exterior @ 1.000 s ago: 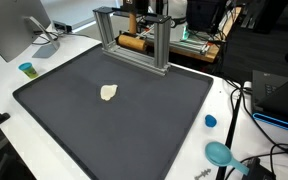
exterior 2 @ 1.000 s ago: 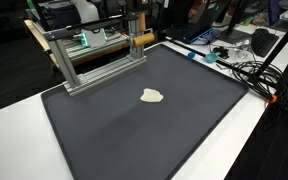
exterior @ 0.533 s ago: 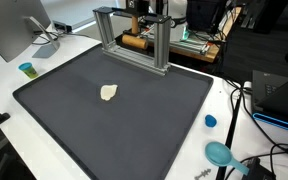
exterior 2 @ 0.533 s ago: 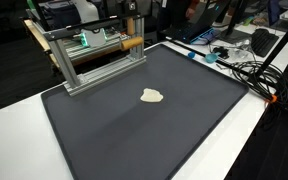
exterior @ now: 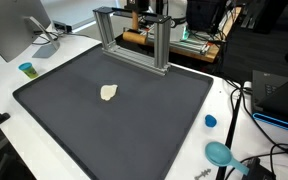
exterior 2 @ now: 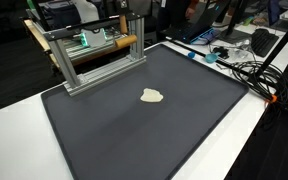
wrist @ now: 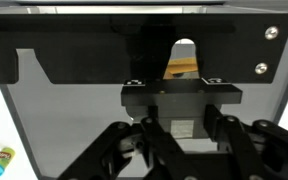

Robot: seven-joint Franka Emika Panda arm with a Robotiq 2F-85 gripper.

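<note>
A wooden rod point(exterior: 134, 36) hangs level behind the aluminium frame point(exterior: 162, 45) at the back of the black mat point(exterior: 134, 125). My gripper point(exterior: 143, 27) comes down on it from above and is shut on it. The rod point(exterior 2: 124, 42) shows between the frame's posts point(exterior 2: 64, 65), clear of the table. A small cream scrap point(exterior: 108, 92) lies alone on the mat, far from the gripper. The wrist view shows my gripper's dark links, the frame's bar across the top and a bit of wood point(wrist: 182, 66). My fingertips are in view there.
A monitor point(exterior: 9, 30) stands at one back corner. Small blue caps point(exterior: 26, 69) point(exterior: 210, 121) and a teal round object point(exterior: 219, 153) sit on the white table beside the mat. Cables point(exterior 2: 246, 66) and equipment crowd one side and the back.
The wooden rod has moved sideways behind the frame together with my gripper. The cream scrap has stayed where it was.
</note>
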